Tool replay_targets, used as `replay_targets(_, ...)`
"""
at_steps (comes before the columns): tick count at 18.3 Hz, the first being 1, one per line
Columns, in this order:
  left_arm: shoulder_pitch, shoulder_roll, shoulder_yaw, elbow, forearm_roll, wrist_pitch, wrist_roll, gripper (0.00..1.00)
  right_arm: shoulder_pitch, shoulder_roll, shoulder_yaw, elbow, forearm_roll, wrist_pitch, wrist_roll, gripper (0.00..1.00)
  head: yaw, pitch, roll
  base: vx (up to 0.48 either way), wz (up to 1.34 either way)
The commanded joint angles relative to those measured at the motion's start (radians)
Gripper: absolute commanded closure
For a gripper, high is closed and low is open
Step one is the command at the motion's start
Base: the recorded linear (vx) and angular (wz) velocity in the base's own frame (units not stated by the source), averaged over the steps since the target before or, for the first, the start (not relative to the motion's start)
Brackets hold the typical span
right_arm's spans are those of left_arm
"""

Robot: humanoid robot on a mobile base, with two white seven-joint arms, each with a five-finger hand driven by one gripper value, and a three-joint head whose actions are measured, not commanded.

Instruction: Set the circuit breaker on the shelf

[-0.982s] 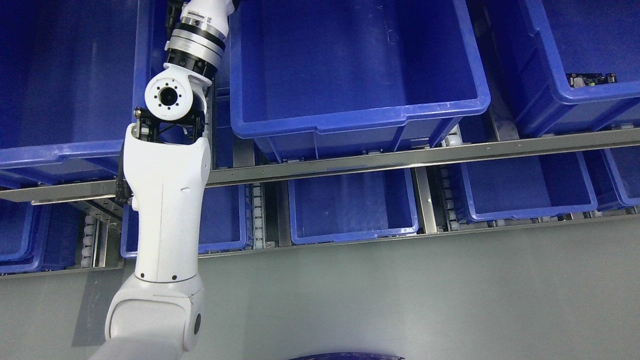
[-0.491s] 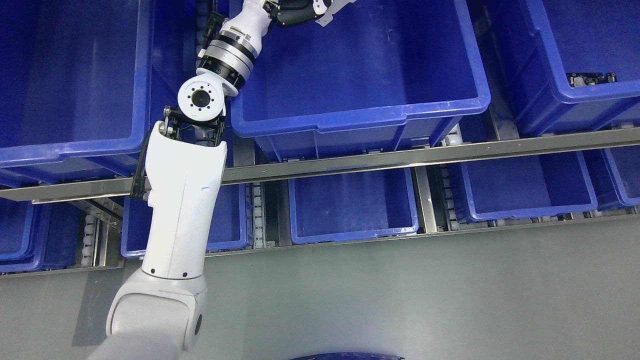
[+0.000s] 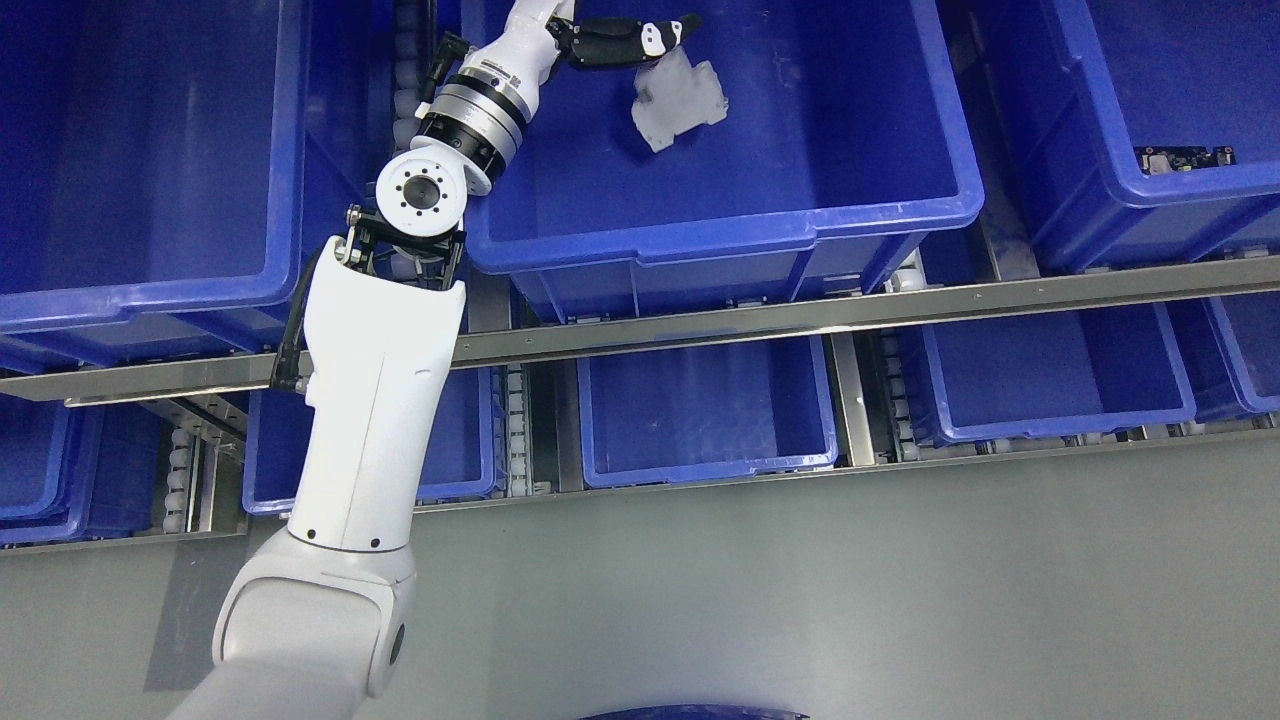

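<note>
shelf rail carries blue bins above grey floor.

Left robot hand partly cut by top edge; circuit breaker motion-blurred.

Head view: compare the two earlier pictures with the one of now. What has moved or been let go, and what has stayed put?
The left arm swung rightward, bringing the left hand over the upper middle bin. The white circuit breaker, barely visible at the top edge half a second ago, now shows blurred just below the fingers, apparently released into that bin. The other bins, the shelf rail and the small part in the upper right bin stayed put.
</note>
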Motion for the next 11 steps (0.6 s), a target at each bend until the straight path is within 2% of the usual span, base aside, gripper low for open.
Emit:
replay_targets(1, -0.008, 0.017, 0.107, -0.032, 0.01, 0.0, 0.058, 0.01, 0.015, -0.017, 0.0, 0.0, 0.0, -0.045, 0.0, 0.0, 0.0, 0.0, 0.0, 0.0, 0.0)
replay_targets(2, -0.008, 0.017, 0.146, -0.052, 0.025, -0.002, 0.111, 0.01, 0.015, -0.017, 0.0, 0.0, 0.0, -0.045, 0.0, 0.0, 0.0, 0.0, 0.0, 0.0, 0.0)
replay_targets(4, -0.003, 0.017, 0.239, -0.11, 0.147, -0.003, 0.324, 0.01, 0.015, -0.017, 0.0, 0.0, 0.0, -0.045, 0.0, 0.0, 0.0, 0.0, 0.0, 0.0, 0.0)
replay_targets(5, 0.007, 0.017, 0.253, -0.142, 0.17, -0.002, 0.386, 0.01, 0.015, -0.017, 0.0, 0.0, 0.0, -0.045, 0.0, 0.0, 0.0, 0.0, 0.0, 0.0, 0.0)
replay_targets(7, 0.026, 0.017, 0.259, -0.24, 0.171, 0.008, 0.417, 0.01, 0.015, -0.017, 0.0, -0.001, 0.0, -0.045, 0.0, 0.0, 0.0, 0.0, 0.0, 0.0, 0.0)
replay_targets(11, 0.062, 0.017, 0.302, -0.305, 0.172, 0.028, 0.415, 0.01, 0.015, -0.017, 0.0, 0.0, 0.0, -0.045, 0.0, 0.0, 0.0, 0.0, 0.0, 0.0, 0.0)
